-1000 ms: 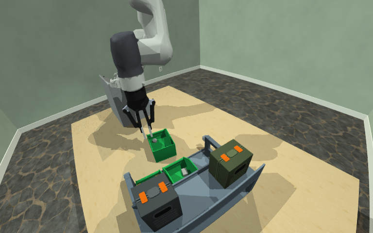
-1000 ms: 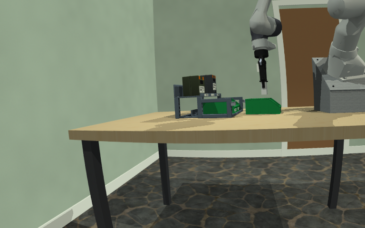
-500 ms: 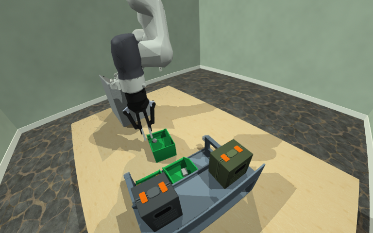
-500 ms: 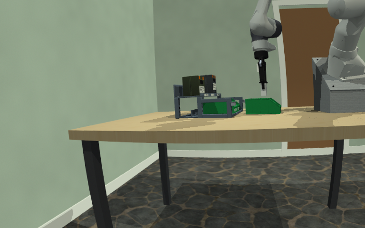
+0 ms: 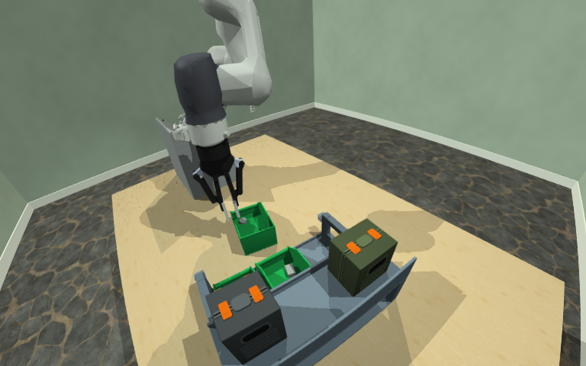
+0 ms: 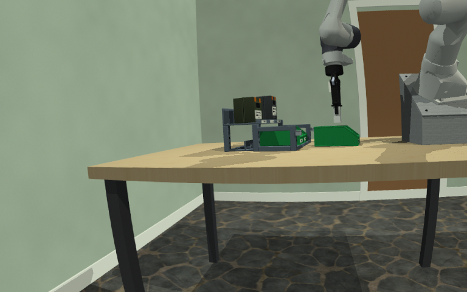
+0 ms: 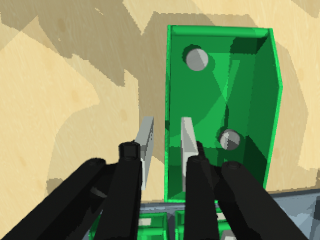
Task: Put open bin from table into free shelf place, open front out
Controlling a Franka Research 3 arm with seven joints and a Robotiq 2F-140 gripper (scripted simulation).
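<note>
The green open bin [image 5: 255, 229] stands on the table just in front of the shelf; it also shows in the side view [image 6: 335, 135] and the wrist view [image 7: 223, 107]. Two grey round parts [image 7: 196, 59] lie inside it. My gripper [image 5: 231, 211] [image 6: 336, 118] points straight down and hovers a little above the bin's rim. Its fingers stand narrowly apart, one on each side of the line of the bin's side wall, with nothing between them. The grey shelf [image 5: 302, 293] holds two green bins [image 5: 282, 267] in a row, with a free place [image 5: 315, 254] beside them.
A dark grey case [image 5: 246, 317] and an olive case [image 5: 362, 255] stand on the shelf's upper board. The shelf's posts [image 5: 328, 222] rise close to the free place. The robot's grey pedestal [image 5: 179, 159] stands behind the bin.
</note>
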